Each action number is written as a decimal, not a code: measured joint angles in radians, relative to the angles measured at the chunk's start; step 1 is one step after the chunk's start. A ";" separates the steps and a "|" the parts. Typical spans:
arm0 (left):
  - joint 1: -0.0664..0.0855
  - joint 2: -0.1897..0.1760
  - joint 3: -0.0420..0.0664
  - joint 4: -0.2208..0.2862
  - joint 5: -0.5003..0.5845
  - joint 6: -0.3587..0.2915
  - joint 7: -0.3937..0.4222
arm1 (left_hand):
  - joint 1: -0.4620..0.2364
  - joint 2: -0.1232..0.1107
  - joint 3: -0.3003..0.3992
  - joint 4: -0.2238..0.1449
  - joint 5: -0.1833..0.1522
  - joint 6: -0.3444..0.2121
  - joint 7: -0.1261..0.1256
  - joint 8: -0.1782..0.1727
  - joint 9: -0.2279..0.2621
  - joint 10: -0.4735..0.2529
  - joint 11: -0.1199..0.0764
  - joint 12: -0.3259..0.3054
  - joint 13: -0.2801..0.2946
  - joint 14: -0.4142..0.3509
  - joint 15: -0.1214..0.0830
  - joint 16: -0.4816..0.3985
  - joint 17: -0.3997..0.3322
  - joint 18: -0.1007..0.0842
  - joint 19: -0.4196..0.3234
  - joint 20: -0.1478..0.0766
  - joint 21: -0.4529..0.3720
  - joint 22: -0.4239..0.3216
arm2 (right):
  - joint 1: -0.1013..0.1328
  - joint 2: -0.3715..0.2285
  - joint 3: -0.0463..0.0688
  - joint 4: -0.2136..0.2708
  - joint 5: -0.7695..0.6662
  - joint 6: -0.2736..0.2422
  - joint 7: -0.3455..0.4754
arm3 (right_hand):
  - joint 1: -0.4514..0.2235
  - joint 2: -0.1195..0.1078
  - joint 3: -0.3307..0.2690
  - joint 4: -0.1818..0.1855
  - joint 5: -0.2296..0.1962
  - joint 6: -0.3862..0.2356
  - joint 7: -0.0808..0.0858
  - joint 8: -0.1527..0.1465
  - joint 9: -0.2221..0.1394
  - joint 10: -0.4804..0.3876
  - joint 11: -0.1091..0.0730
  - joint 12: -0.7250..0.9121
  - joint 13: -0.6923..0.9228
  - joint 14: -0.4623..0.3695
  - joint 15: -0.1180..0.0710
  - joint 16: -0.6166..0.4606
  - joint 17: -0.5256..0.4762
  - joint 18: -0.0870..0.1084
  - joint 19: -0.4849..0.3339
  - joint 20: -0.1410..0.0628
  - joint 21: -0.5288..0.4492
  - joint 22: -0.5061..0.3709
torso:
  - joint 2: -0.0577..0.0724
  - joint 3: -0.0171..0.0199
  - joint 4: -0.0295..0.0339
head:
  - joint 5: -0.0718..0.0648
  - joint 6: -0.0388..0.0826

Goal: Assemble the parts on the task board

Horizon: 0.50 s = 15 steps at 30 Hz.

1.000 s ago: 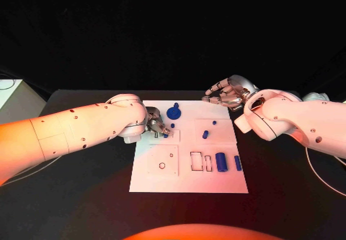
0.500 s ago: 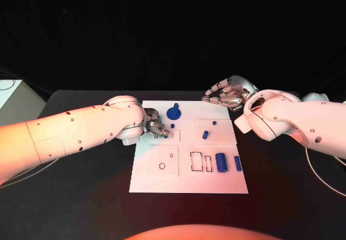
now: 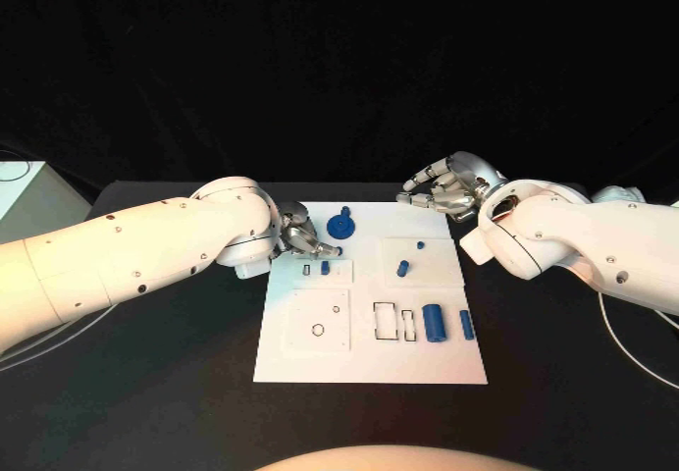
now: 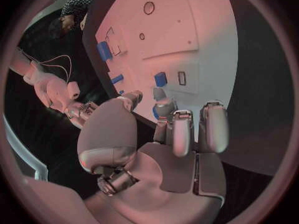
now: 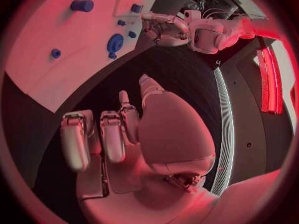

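The white task board [image 3: 368,358] lies mid-table. My left hand [image 3: 300,235] hovers over its far left part with fingers apart and nothing in them. Just in front of it a small blue piece [image 3: 324,266] stands beside a narrow slot [image 3: 307,268]; the left wrist view shows the same blue piece [image 4: 161,78] ahead of my fingertips [image 4: 184,117]. A round blue gear [image 3: 341,224] sits to the right of the hand. My right hand [image 3: 445,186] floats past the board's far right corner, fingers loosely curled and holding nothing.
Two small blue pegs [image 3: 403,266] [image 3: 420,244] stand on the right half. A blue cylinder [image 3: 433,322] and a thinner blue bar [image 3: 466,320] lie near the right edge, next to rectangular recesses [image 3: 387,317]. A square plate with a hole [image 3: 320,317] occupies the left half.
My left hand has pulled back from the small blue piece by the slot towards the board's far left; the piece stays on the board. The right hand has barely moved.
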 measured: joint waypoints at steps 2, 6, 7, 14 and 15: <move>0.004 -0.013 0.013 0.003 0.008 0.001 0.000 | 0.026 0.006 -0.012 0.000 0.006 -0.028 0.015 -0.021 -0.008 -0.043 0.013 -0.038 -0.054 -0.002 0.013 -0.023 0.000 0.000 -0.026 0.008 -0.018 -0.033 | 0.000 0.000 0.000 -0.001 0.000 0.000 0.000 | 0.000 0.000 0.000 0.000 0.000 0.000 0.000 0.000 0.000 0.000 0.000 0.000 0.000 0.000 0.000 0.000 0.000 0.000 0.000 0.000 0.000 0.000 | 0.000 0.0001 -0.0003 | 0.000 0.002; 0.022 -0.032 0.029 -0.007 0.027 0.007 0.002 | 0.080 0.016 -0.015 -0.001 0.012 -0.070 0.042 -0.077 -0.045 -0.115 0.037 -0.101 -0.145 -0.001 0.034 -0.052 0.000 0.009 -0.059 0.024 -0.044 -0.078 | 0.000 -0.001 0.000 -0.004 0.000 0.001 0.000 | 0.000 0.000 0.000 0.000 0.000 0.000 0.000 0.000 0.000 0.000 0.000 0.000 0.000 0.000 0.000 0.000 0.000 0.000 0.000 0.000 0.000 0.000 | 0.000 0.0001 -0.0004 | 0.000 0.006; 0.028 -0.035 0.031 -0.014 0.032 0.009 0.002 | 0.097 0.018 -0.015 -0.001 0.012 -0.084 0.054 -0.100 -0.061 -0.135 0.046 -0.117 -0.169 -0.001 0.041 -0.058 0.000 0.016 -0.066 0.031 -0.050 -0.088 | 0.000 -0.001 0.000 -0.004 0.000 0.001 0.000 | -0.003 0.003 0.000 0.000 0.000 0.000 0.000 0.000 0.000 0.000 0.000 0.000 0.000 0.000 0.000 0.000 0.000 0.000 0.000 0.000 0.000 0.000 | 0.001 0.0003 -0.0004 | 0.001 0.007; 0.065 -0.024 0.040 -0.104 0.056 0.019 0.013 | 0.127 0.028 -0.020 -0.001 0.016 -0.115 0.080 -0.168 -0.117 -0.157 0.065 -0.126 -0.198 -0.001 0.055 -0.058 0.000 0.016 -0.071 0.044 -0.053 -0.095 | 0.000 0.001 0.000 -0.009 0.000 0.001 0.000 | -0.009 0.001 0.000 0.000 0.000 0.000 0.000 0.000 0.000 0.000 0.000 0.000 0.000 0.000 0.000 0.000 0.000 0.000 0.000 0.000 0.000 0.000 | 0.003 0.0002 -0.0006 | 0.006 0.018; 0.067 -0.018 0.041 -0.117 0.057 0.019 0.015 | 0.127 0.028 -0.020 -0.001 0.016 -0.115 0.080 -0.168 -0.119 -0.157 0.065 -0.126 -0.198 -0.001 0.055 -0.058 0.000 0.016 -0.071 0.044 -0.053 -0.095 | 0.000 0.002 0.000 -0.009 0.000 0.002 0.000 | -0.009 0.001 0.000 0.000 0.000 0.000 0.000 0.000 0.000 0.000 0.000 0.000 0.000 0.000 0.000 0.000 0.000 0.000 0.000 0.000 0.000 0.000 | 0.003 0.0003 -0.0007 | 0.006 0.019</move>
